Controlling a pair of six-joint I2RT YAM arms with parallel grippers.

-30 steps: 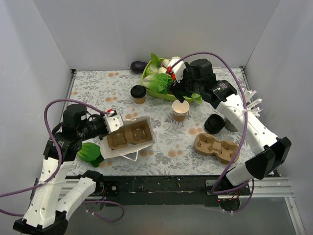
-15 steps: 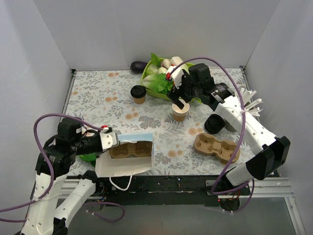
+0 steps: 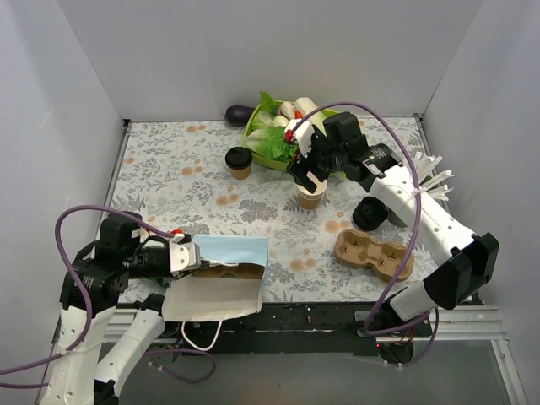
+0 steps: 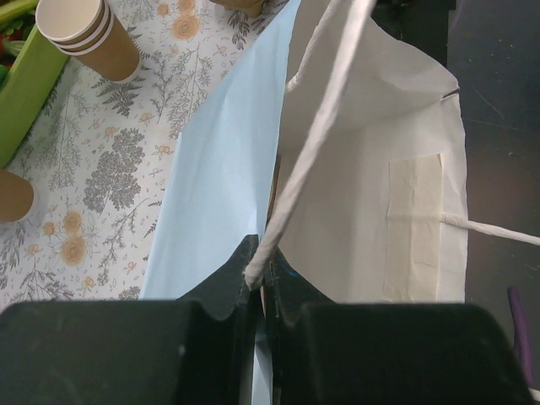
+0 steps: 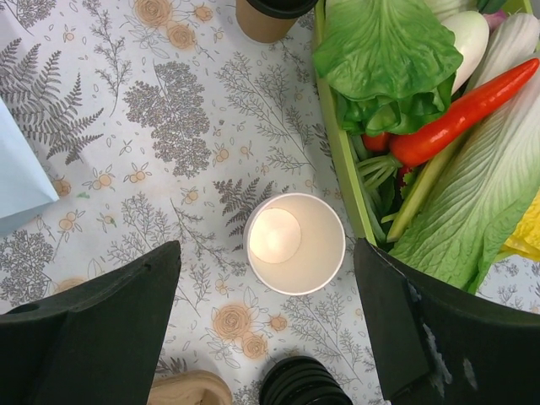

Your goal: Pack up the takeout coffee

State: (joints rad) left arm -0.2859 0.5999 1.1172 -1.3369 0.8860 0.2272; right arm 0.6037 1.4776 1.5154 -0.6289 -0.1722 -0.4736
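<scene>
The takeout coffee (image 3: 239, 160), a tan cup with a black lid, stands at mid-table left of the green tray; its edge shows in the right wrist view (image 5: 268, 12). My right gripper (image 3: 308, 173) is open and empty. It hovers over a like tan cup with no lid (image 3: 310, 197), which sits between the jaws in the right wrist view (image 5: 295, 243). My left gripper (image 3: 187, 256) is shut on the rim and white rope handle of the blue bag (image 3: 232, 251) at the near left. The left wrist view shows the gripper (image 4: 261, 274) on the bag (image 4: 224, 169).
A green tray of vegetables (image 3: 263, 156) stands at the back, with an eggplant (image 3: 238, 112) to the left of it. A stack of black lids (image 3: 369, 213) and a brown cup carrier (image 3: 374, 253) lie at the right. Another carrier (image 3: 228, 272) sits inside the bag.
My left arm has pulled the bag toward the near edge and tipped it up. My right gripper has come down slightly over the lidless cup.
</scene>
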